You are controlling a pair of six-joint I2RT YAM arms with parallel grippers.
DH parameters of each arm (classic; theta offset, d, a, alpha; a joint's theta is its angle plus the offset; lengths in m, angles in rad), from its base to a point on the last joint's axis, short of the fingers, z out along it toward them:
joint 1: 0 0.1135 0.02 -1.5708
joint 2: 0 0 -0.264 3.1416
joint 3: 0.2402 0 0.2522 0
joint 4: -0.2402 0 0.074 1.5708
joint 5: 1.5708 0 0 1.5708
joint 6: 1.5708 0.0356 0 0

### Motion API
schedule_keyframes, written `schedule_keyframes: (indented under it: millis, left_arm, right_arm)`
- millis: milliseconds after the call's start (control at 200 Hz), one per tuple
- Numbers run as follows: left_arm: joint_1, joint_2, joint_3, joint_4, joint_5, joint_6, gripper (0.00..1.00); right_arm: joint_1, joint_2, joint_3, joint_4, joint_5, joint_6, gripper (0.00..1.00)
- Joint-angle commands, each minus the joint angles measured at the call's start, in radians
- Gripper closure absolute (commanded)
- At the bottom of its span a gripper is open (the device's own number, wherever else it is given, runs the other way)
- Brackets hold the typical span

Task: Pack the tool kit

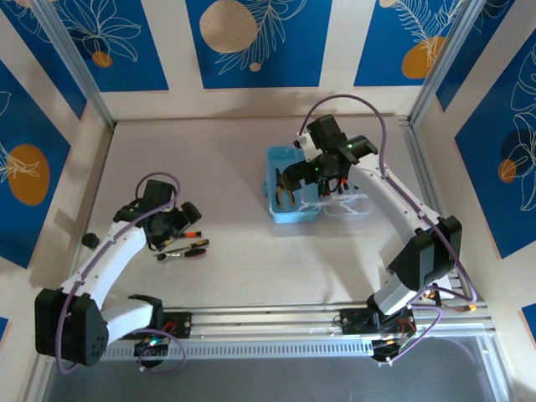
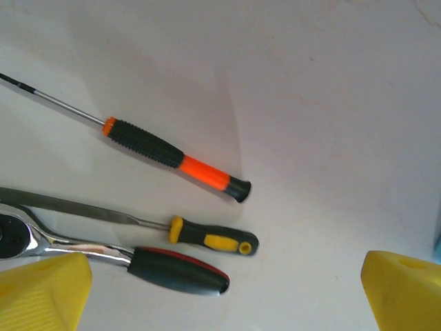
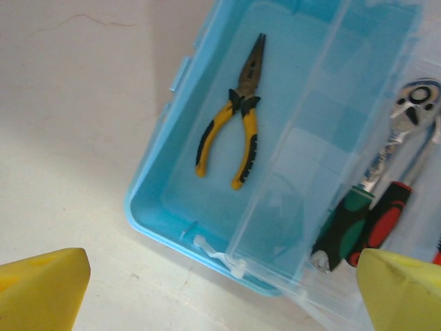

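The tool kit's light-blue case [image 3: 158, 227] lies open on the table, also seen from above as the case [image 1: 291, 214], its clear lid [image 3: 324, 131] folded out to the right. Yellow-handled pliers [image 3: 238, 134] lie inside the case. A ratchet with a green-black handle [image 3: 344, 221] and a red-black handle [image 3: 386, 217] show at the lid. My right gripper [image 3: 220, 296] hangs open and empty over the middle of the case. An orange-black screwdriver [image 2: 172, 155], a small yellow-black tool [image 2: 213, 238] and a black-red handled ratchet wrench [image 2: 176, 270] lie side by side under my open left gripper [image 2: 224, 296].
A small black object [image 1: 89, 240] sits on the table at the far left. An aluminium rail [image 1: 276, 318] runs along the near edge between the arm bases. Panelled walls and metal posts [image 1: 79, 67] close in the table on three sides.
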Motion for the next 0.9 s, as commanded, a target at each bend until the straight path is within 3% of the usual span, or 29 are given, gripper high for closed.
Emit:
schedule_keyframes:
  millis: [0, 120, 290, 435, 895]
  left_arm:
    - [0.010, 0.053, -0.057, 0.070, -0.057, -0.110, 0.00]
    - [0.009, 0.092, -0.136, 0.178, -0.071, -0.219, 0.00]
    - [0.010, 0.142, -0.175, 0.258, -0.120, -0.309, 0.06]
    - [0.010, 0.229, -0.130, 0.275, -0.147, -0.290, 0.11]
    - [0.010, 0.450, -0.042, 0.386, -0.075, -0.222, 0.30]
  right_arm:
    - [0.012, -0.005, -0.019, 0.044, -0.069, -0.019, 0.01]
    - [0.033, -0.008, -0.052, 0.097, -0.134, 0.011, 0.01]
    - [0.067, 0.045, -0.014, 0.078, -0.127, 0.029, 0.01]
    - [0.091, 0.046, -0.012, 0.066, -0.116, 0.038, 0.01]
    - [0.104, 0.023, -0.015, 0.052, -0.083, 0.035, 0.01]
